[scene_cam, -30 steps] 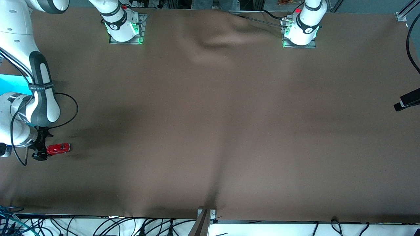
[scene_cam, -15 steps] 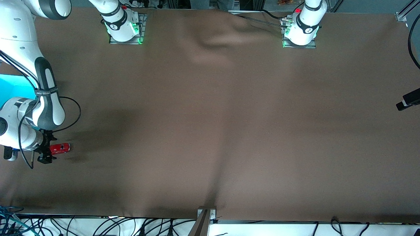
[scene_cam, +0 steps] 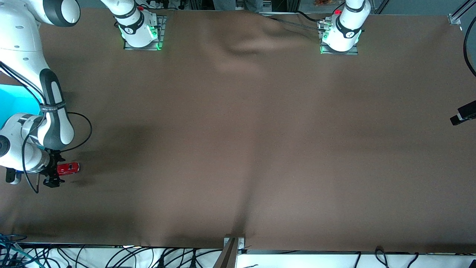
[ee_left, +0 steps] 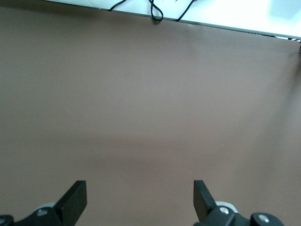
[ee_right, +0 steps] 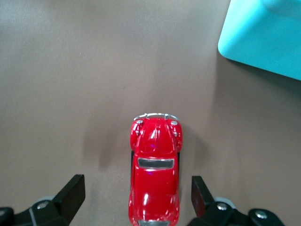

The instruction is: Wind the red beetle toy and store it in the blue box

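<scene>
Your right gripper (ee_right: 136, 197) has its fingers (ee_right: 70, 193) spread wide, one on each side of the beetle (ee_right: 155, 172), with a clear gap of brown cloth between each finger and the car's flanks. They hold nothing. In the right wrist view the car sits between the two fingers, nearer the right-hand one, its long axis running straight out from the gripper, so the fingers flank its sides rather than its ends. The rounded end with the silvery bumper and two small lamps points away from the gripper; the other end reaches in toward the wrist and is cut off at the picture's edge.

In the front view the right gripper (scene_cam: 53, 175) is low over the bench (scene_cam: 238, 149) at the right arm's end, and the beetle (scene_cam: 68, 168) lies on the cloth with its long axis along the bench's length, its free end pointing toward the left arm's end. All you see of it there is the part that sticks out from under the gripper.

The box (ee_right: 265, 35) shows as a cyan corner near the car in the right wrist view. In the front view the box (scene_cam: 15, 102) sits at the picture's edge, farther from the front camera than the beetle and partly hidden by the right arm.

Your left gripper (ee_left: 140, 202) waits with its fingers (ee_left: 75, 200) just as wide, holding nothing, over bare cloth.
</scene>
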You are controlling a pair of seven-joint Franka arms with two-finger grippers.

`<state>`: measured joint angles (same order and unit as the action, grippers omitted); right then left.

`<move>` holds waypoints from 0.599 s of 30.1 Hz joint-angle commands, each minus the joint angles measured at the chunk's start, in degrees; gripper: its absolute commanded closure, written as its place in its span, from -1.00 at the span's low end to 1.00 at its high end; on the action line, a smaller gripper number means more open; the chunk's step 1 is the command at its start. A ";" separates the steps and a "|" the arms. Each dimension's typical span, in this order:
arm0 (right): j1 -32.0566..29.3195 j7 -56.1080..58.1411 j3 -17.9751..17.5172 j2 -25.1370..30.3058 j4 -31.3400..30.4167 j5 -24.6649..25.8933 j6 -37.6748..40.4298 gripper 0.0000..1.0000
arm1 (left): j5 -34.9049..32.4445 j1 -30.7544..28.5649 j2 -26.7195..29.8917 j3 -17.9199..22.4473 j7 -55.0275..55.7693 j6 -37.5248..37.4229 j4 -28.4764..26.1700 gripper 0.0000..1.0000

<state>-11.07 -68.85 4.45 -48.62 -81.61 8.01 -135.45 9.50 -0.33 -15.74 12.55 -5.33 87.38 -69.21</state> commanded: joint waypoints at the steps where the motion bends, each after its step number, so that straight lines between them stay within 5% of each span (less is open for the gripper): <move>1: -1.50 -0.85 -1.20 -1.22 1.72 1.65 -0.17 -1.00 | 1.14 -0.19 0.54 0.37 -1.09 -1.15 0.39 -1.00; 5: -1.59 -0.76 -1.20 -1.48 1.72 1.57 -0.17 -0.96 | 1.14 -0.19 0.54 0.37 -1.00 -1.15 0.39 -1.00; 7: -1.59 -0.76 -1.20 -1.40 1.72 1.57 -0.17 -0.75 | 1.14 -0.19 0.54 0.19 -1.00 -1.15 0.39 -1.00; 15: -1.94 -1.20 -1.20 -1.48 1.37 1.48 -0.17 0.88 | 0.87 0.25 1.07 -0.16 -0.91 -1.15 0.39 -1.00; 18: -1.94 -1.20 -1.20 -1.48 1.37 1.48 -0.26 1.00 | 0.96 0.25 0.98 -0.16 -0.91 -1.15 0.39 -1.00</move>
<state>-11.90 -68.89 4.46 -49.15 -81.61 8.04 -135.56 9.50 -0.30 -15.41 12.16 -5.33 87.35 -69.20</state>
